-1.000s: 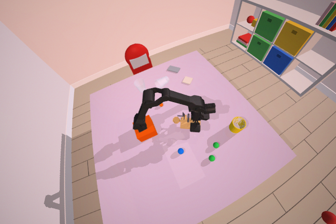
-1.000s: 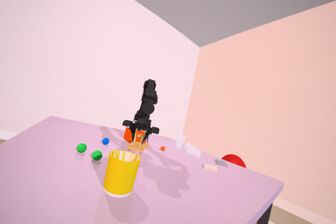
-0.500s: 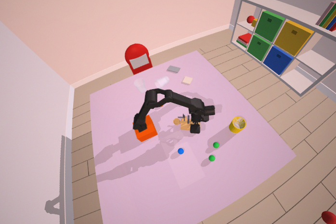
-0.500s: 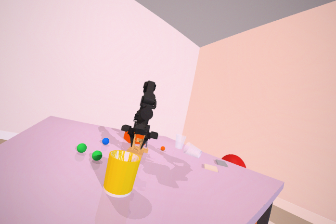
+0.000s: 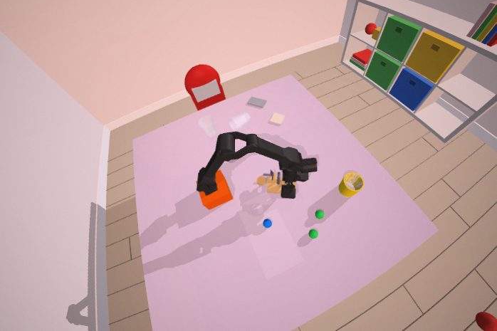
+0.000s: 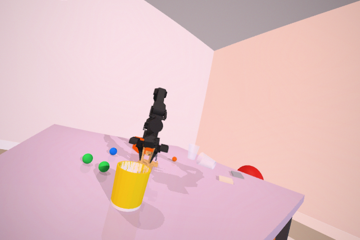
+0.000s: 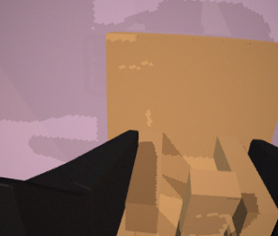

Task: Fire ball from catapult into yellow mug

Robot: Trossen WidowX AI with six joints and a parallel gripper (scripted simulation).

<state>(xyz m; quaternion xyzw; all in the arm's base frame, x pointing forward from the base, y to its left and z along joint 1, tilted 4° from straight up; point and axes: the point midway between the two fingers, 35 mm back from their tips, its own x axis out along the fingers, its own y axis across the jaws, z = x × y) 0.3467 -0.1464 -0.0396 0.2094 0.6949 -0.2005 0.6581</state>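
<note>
My gripper (image 5: 287,186) (image 6: 147,160) (image 7: 193,144) is part-way open, its fingers closed on the upright frame of the tan catapult (image 5: 274,186) (image 6: 152,163) (image 7: 198,86), one black finger on each side. The catapult sits on the pink tabletop (image 5: 224,279) (image 6: 72,202) (image 7: 9,59) between my orange base (image 5: 224,198) (image 6: 135,147) and the yellow mug (image 5: 349,186) (image 6: 130,186). Its long axis runs roughly from the base toward the mug, with the round cup (image 5: 261,180) at the base end and the framed end nearer the mug (I cannot tell whether the aim is exact).

The mug stands upright, open at the top, well apart from the nearest table edge. To one side of the catapult lie a blue ball (image 5: 267,223) (image 6: 113,150) and two green balls; a small orange ball (image 6: 174,159) rests on the other side, toward two clear cups.

The catapult looks matt and wood-coloured, with a flat, straight-edged base plate and square-cut uprights. The mug is a plain cylinder with a pale foot, and the balls are smooth and round.
</note>
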